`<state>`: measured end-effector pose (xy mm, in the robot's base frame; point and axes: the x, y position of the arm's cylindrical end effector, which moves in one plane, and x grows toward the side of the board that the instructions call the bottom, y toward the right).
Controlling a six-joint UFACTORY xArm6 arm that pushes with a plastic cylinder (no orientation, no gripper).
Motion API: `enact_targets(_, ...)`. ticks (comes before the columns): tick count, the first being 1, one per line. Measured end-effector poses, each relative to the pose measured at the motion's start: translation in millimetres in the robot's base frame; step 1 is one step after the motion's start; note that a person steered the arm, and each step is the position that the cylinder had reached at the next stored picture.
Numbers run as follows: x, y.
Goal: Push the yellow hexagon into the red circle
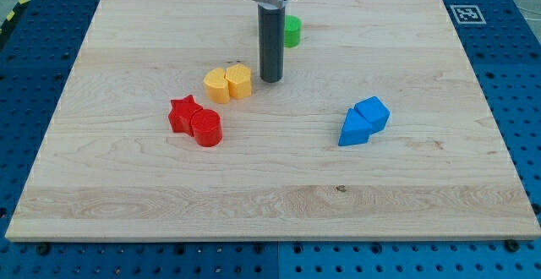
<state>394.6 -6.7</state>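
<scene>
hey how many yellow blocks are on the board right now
2. They sit touching, left of centre: one yellow block on the view's left, the other yellow block beside it. My tip stands just to their right. Nothing suggests another is hidden.

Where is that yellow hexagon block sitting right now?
The yellow hexagon block sits left of centre on the wooden board, touching a second yellow block, just left of my tip, above the red blocks.
</scene>
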Motion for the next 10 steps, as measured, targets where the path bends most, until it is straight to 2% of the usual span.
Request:
enact_targets(1,-20,0)
enact_targets(2,-39,-25)
enact_targets(3,-17,-39)
enact_targets(4,0,-26)
enact_targets(8,46,-23)
enact_targets(10,48,-28)
